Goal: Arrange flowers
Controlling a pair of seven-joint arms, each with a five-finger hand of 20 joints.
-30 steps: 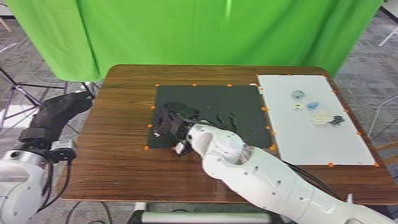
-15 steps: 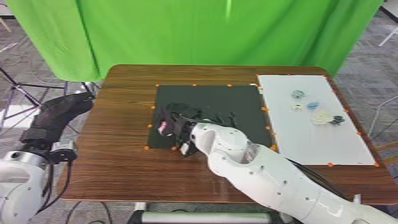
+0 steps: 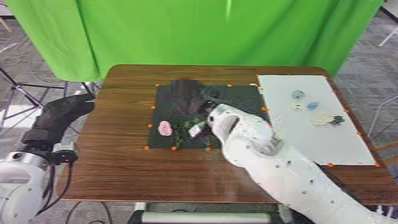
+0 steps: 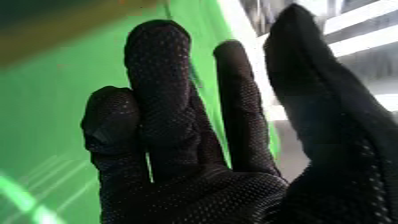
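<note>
In the head view, my right hand (image 3: 187,96) is over the upper left part of the black mat (image 3: 240,95), its fingers pointing away from me. My right hand (image 4: 178,145) has its fingers fairly straight and spread in the right wrist view, holding nothing. A pink flower (image 3: 165,128) lies at the mat's left side, apart from the hand. Dark green foliage (image 3: 181,131) is beside it, partly hidden by the right wrist. On the white sheet (image 3: 320,147) lie a pale green flower (image 3: 298,94), a blue one (image 3: 313,105) and a cream one (image 3: 321,118). My left hand (image 3: 64,111) is open beyond the table's left edge.
A small pale yellow flower (image 3: 298,106) and a dark flower (image 3: 338,120) also lie on the white sheet. Orange markers edge the mat and sheet on the brown table (image 3: 133,172). Behind the table hangs a green curtain (image 3: 204,35).
My right hand has moved up and away from the mat's left side, and its fingers have straightened. The pink flower has come into full sight. The left hand stays put.
</note>
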